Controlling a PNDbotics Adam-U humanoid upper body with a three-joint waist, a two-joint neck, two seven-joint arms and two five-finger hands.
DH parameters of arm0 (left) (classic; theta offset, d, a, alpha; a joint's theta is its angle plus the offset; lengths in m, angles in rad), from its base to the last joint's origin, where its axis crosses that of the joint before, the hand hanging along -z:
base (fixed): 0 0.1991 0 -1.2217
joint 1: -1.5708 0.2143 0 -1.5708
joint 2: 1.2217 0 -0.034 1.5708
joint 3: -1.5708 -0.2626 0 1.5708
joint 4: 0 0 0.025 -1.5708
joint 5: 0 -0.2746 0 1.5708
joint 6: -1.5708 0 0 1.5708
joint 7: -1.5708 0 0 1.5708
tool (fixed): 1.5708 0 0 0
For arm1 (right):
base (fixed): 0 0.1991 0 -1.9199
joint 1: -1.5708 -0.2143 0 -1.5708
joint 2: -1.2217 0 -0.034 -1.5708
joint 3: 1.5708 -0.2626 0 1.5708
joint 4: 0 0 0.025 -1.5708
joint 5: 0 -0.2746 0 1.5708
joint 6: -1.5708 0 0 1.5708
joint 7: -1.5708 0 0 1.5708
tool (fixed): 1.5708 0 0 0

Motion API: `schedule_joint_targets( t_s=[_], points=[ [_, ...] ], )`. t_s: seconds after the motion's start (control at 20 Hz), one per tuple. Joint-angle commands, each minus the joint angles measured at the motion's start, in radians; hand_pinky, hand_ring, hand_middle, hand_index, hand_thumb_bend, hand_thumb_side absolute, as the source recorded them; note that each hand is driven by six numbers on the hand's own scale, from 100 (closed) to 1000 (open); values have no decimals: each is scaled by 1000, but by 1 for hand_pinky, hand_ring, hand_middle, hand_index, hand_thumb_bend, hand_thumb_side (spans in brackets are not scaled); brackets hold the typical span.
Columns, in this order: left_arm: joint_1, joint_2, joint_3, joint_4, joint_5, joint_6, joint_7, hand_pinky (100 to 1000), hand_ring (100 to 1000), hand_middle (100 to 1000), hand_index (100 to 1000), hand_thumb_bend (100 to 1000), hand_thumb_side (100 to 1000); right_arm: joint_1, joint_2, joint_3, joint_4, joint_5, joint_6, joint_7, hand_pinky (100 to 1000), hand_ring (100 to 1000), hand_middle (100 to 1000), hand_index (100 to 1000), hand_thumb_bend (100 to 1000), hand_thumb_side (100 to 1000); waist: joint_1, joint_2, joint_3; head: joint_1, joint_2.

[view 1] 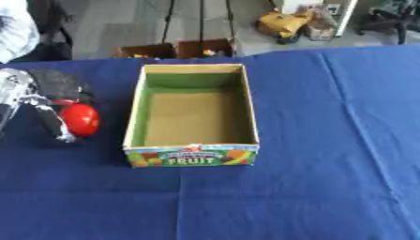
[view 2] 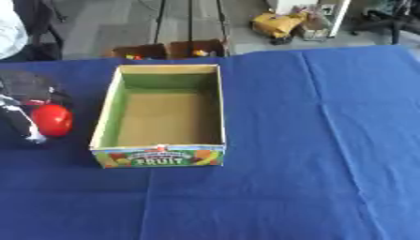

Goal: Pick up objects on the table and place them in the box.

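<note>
left hand (view 1: 49, 105) open beside red ball (view 1: 80, 119) | we'd lift it clear of box (view 1: 135, 112) wall, then drop inside

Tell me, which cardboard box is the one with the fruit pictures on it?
The big open cardboard box on the blue tablecloth; its front says FRUIT. The small brown boxes on the floor behind look plain.

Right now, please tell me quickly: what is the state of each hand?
Left hand: open beside the round red glossy object, left of the open cardboard fruit box.
Right hand: not visible in either view.
</note>
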Motion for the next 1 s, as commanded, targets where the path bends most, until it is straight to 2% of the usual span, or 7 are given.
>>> schedule_joint_targets(
  t_s=[0.05, 0.15, 0.3, 0.45, 0.7, 1.0],
  points=[
    [-23, 18, 5, -6, -14, -8, 1, 1000, 939, 893, 1000, 556, 784, -12, -13, -1, -15, -5, -7, -3, 699, 791, 581, 801, 100, 850, 0, -14, -1, 1, -9],
    [-22, 18, 4, -5, -18, -8, 5, 1000, 897, 878, 1000, 532, 761, -12, -13, 0, -15, -6, -8, -2, 699, 791, 581, 801, 100, 851, 0, -13, -1, 1, -9],
    [-21, 18, 2, -7, -16, -11, 19, 919, 870, 846, 1000, 501, 734, -12, -12, -1, -15, -7, -7, -2, 700, 792, 580, 801, 100, 848, 0, -12, 0, 1, -9],
    [-18, 19, 0, -8, -10, -20, 36, 883, 833, 820, 990, 484, 716, -12, -12, -1, -15, -7, -8, -2, 700, 792, 580, 801, 100, 848, 0, -12, 2, 0, -7],
    [-18, 21, 0, -10, 8, -27, 50, 769, 762, 740, 909, 409, 702, -11, -12, -2, -15, -9, -6, -2, 701, 793, 580, 802, 100, 845, -1, -14, 4, -1, -5],
    [-20, 23, 0, -13, 32, -18, 53, 740, 743, 672, 787, 313, 714, -9, -11, -2, -15, -11, -4, -8, 702, 794, 579, 803, 100, 837, -2, -15, 6, -2, -5]
  ],
)
